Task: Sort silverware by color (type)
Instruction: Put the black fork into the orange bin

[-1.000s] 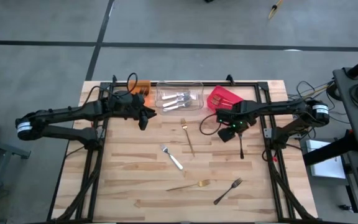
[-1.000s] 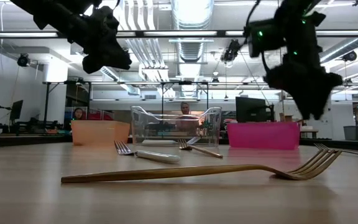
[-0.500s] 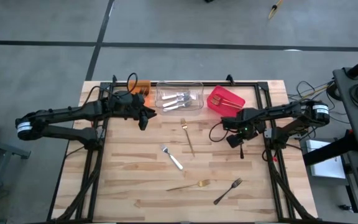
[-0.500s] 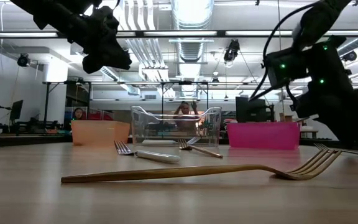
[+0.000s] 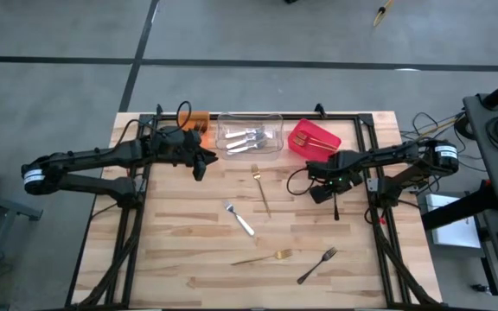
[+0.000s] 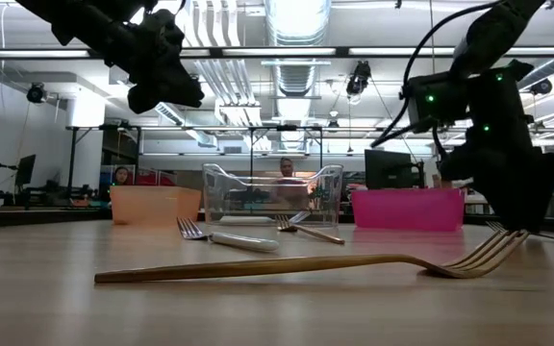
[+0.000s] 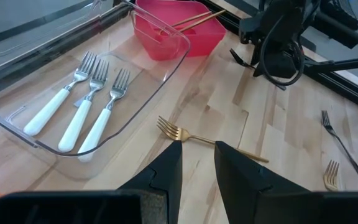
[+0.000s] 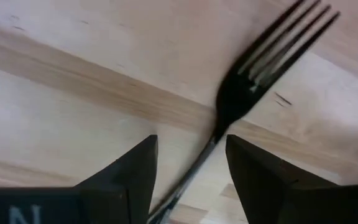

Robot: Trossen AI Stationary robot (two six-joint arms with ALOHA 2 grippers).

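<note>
The right gripper (image 5: 332,192) sits low over the table at about three o'clock from the table's middle, its two fingers apart and straddling the handle of a black fork (image 8: 260,68). The fingers are spread on either side of the slim handle so they can close across it; they have not closed on it yet, and the fork lies flat on the wood. In my judgement this is the approach to a pickup.

The left gripper (image 5: 199,162) hovers near the far edge at about eleven o'clock, just in front of the orange bin (image 5: 197,121). Its fingers (image 7: 169,169) stand a little apart with nothing between them; it seems to be waiting.

The bins line the far edge so each finish has its own home: three white-handled forks (image 7: 79,115) lie in the clear bin (image 5: 249,136) at twelve o'clock, gold pieces in the red bin (image 5: 313,138) at one o'clock. Loose on the table remain a gold fork (image 5: 261,188) near the centre, a silver fork (image 5: 239,218), another gold fork (image 5: 268,256) and a second black fork (image 5: 316,265) toward five o'clock.
</note>
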